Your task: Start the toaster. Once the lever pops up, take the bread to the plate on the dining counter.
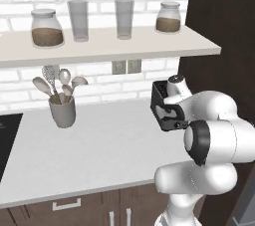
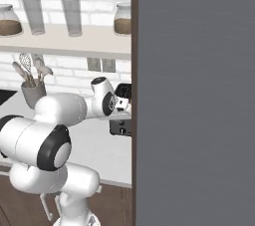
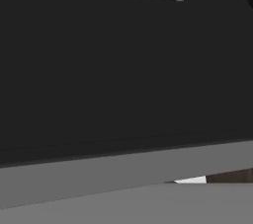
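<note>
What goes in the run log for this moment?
phase: starting toaster | gripper: shut, at toaster | bread: unseen | toaster on worktop

Domestic kitchen, rendered: white brick backsplash (image 1: 104,88) behind a pale worktop (image 1: 99,155) over dark wood cabinets with bar handles (image 1: 66,204). Wall shelf (image 1: 99,46) carrying two lidded storage jars (image 1: 47,28) and two drinking glasses (image 1: 78,20); double wall socket (image 1: 126,66) beneath it. On the worktop, a grey utensil crock (image 1: 62,111) of spoons and a whisk, a black toaster (image 1: 163,103), and a black cooktop edge (image 1: 7,138).
</note>
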Controlling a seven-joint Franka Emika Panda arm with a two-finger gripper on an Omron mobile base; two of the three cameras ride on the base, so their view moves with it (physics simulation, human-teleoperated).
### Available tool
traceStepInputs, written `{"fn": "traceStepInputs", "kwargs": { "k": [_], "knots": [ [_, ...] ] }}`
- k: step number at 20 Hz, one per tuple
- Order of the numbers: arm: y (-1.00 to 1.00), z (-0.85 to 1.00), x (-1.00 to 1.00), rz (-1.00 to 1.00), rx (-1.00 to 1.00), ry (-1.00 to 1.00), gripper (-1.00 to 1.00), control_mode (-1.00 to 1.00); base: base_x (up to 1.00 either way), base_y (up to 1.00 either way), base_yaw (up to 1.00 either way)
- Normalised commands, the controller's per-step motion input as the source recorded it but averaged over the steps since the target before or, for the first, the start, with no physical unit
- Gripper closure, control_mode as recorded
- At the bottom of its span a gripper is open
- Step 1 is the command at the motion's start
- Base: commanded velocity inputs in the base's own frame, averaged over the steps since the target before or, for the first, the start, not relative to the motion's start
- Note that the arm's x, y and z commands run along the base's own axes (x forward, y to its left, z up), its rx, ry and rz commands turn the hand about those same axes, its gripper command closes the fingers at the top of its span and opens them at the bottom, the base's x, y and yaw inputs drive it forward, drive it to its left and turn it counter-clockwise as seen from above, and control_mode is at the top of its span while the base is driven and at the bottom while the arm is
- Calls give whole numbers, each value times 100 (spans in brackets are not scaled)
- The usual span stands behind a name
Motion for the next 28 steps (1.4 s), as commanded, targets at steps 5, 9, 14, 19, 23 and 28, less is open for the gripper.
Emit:
{"fn": "traceStepInputs", "kwargs": {
  "k": [5, 9, 14, 19, 23, 28],
  "knots": [
    [0, -4, -47, 0, 0, -6, 100, -100, 0, 0, 0],
    [0, 95, -21, 0, 0, -7, 100, -100, 0, 0, 0],
    [2, 100, -2, 0, -1, -7, 100, -100, 0, 0, 0],
    [3, 81, -1, 0, -3, -16, 100, -100, 0, 0, 0],
    [0, 9, -1, -2, -4, -20, 100, -100, 0, 0, 0],
    [0, -6, -7, -1, 0, -28, 100, -100, 0, 0, 0]
  ]
}}
